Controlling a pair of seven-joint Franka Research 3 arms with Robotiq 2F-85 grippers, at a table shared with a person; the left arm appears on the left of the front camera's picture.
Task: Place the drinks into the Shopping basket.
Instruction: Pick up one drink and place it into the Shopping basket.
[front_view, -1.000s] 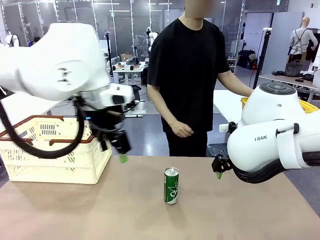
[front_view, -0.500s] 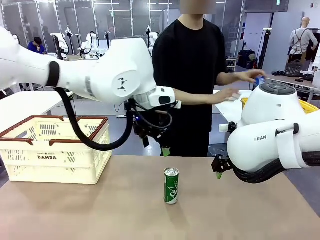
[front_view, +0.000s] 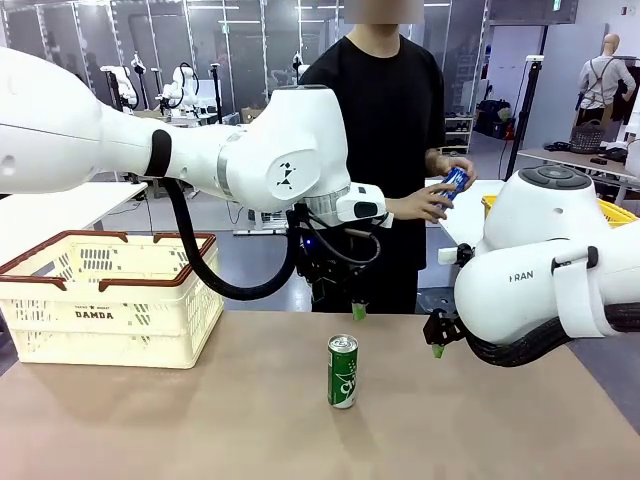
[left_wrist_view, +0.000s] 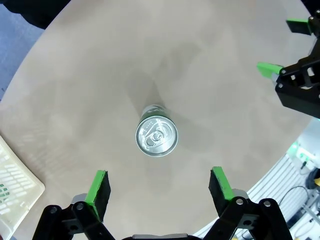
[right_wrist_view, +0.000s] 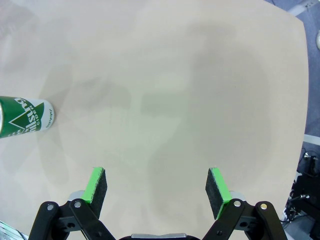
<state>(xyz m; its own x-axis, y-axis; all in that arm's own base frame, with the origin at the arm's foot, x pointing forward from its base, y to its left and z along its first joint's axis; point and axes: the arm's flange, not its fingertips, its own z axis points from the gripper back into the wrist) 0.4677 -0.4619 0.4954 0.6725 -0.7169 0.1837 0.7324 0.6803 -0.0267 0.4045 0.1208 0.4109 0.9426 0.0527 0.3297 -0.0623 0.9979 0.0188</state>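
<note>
A green can (front_view: 342, 371) stands upright in the middle of the table. My left gripper (front_view: 352, 305) hangs open just above and behind it. In the left wrist view the can's silver top (left_wrist_view: 156, 136) lies ahead of that gripper (left_wrist_view: 160, 192), between the lines of its fingers. My right gripper (front_view: 437, 340) is open and holds nothing; it sits low at the right, with the green can (right_wrist_view: 25, 117) off to its side. The person's hand holds a blue can (front_view: 453, 183) in the air. The Shopping basket (front_view: 110, 300) stands at the table's left.
A yellow mesh basket (front_view: 620, 212) sits on a side table behind my right arm. The person stands at the far edge of the brown table (front_view: 200, 430). A corner of the Shopping basket (left_wrist_view: 15, 200) and my right gripper (left_wrist_view: 285, 46) show in the left wrist view.
My left arm has swung right, from beside the basket to above the green can. The person reached to the side table and now holds a blue can. My right arm has not moved.
</note>
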